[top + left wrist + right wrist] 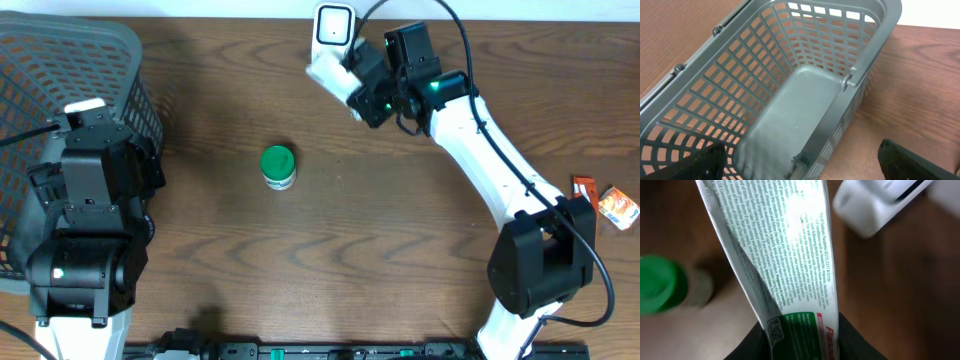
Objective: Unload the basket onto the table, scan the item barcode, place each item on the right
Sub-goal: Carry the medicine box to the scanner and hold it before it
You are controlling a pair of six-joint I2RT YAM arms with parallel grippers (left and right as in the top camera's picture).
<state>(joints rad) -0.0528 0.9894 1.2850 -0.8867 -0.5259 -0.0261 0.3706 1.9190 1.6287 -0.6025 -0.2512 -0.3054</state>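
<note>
My right gripper (366, 92) is shut on a white box with green print (330, 78), held just below the white scanner (333, 24) at the table's far edge. In the right wrist view the box (790, 245) rises from between the jaws (802, 341). A small square code shows on its narrow side near the grip, and the scanner (875, 202) lies blurred at the upper right. My left gripper (805, 165) hangs open over the grey basket (790, 75), its black fingers (705, 162) wide apart with nothing between them.
A green-capped bottle (278, 166) stands mid-table, also seen blurred as the green cap (660, 282) in the right wrist view. The grey mesh basket (110, 50) fills the far left. Two orange packets (608, 200) lie at the right edge.
</note>
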